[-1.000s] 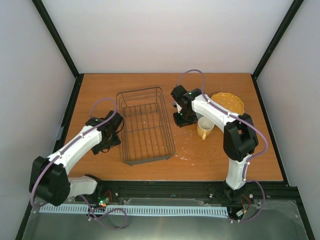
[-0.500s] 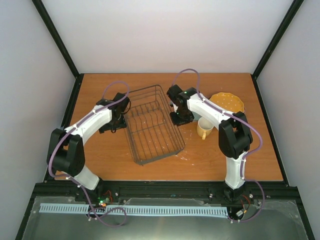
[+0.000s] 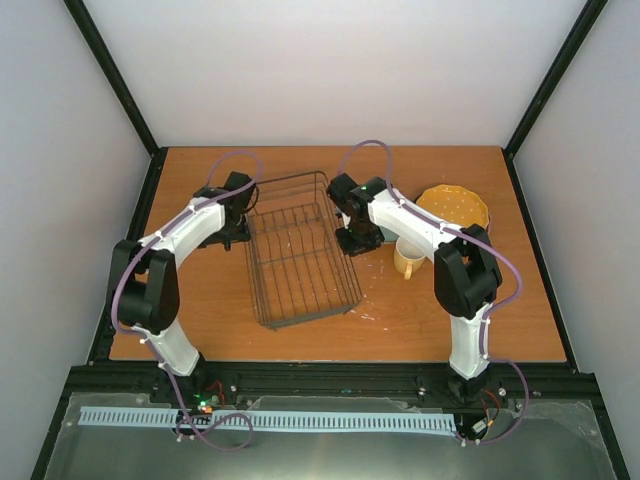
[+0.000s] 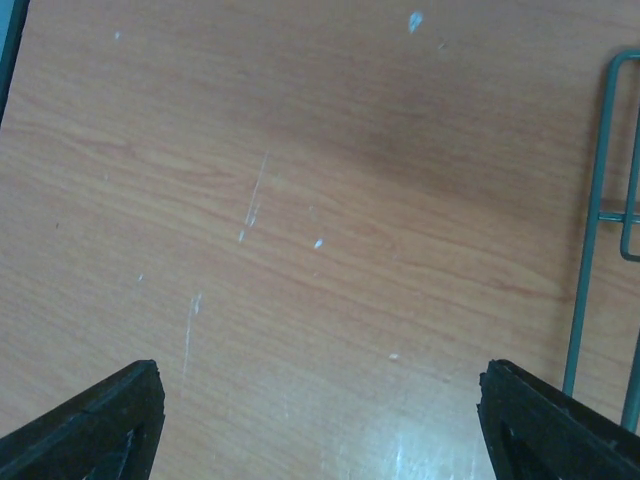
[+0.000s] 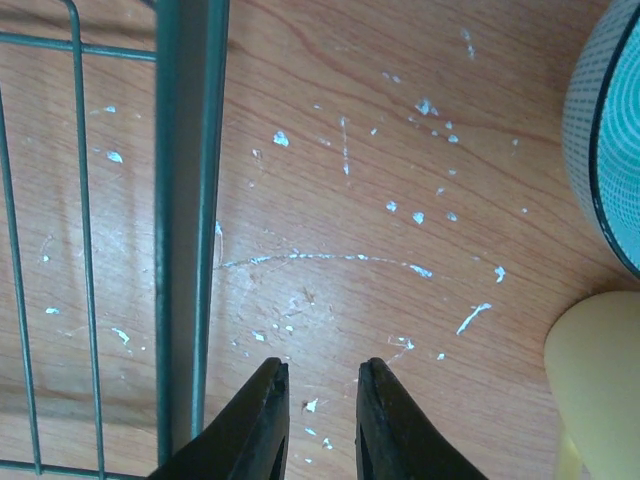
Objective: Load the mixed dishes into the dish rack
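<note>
The dish rack point(image 3: 310, 313), an empty dark wire basket, lies mid-table. Its rim point(image 5: 185, 200) runs just left of my right gripper's left finger. My right gripper point(image 3: 352, 240) point(image 5: 322, 365) hangs by the rack's right side, jaws a narrow gap apart with only bare wood between them. The yellow mug point(image 3: 408, 258) point(image 5: 600, 390) stands to its right, and beyond it lies the orange white-dotted plate point(image 3: 455, 205). My left gripper point(image 3: 234, 230) point(image 4: 320, 370) is wide open over bare table beside the rack's far-left corner, with rack wire point(image 4: 600, 200) at its right.
A pale dish edge with a dark rim line point(image 5: 605, 130) shows at the right of the right wrist view; I cannot tell which dish it is. Black frame posts and grey walls close in the wooden table point(image 3: 200, 310). White scratches mark the wood near the mug.
My left arm swung from the rack's near-left side up to its far-left corner. The rack turned and slid a little right. My right gripper shifted slightly left and its jaws narrowed.
</note>
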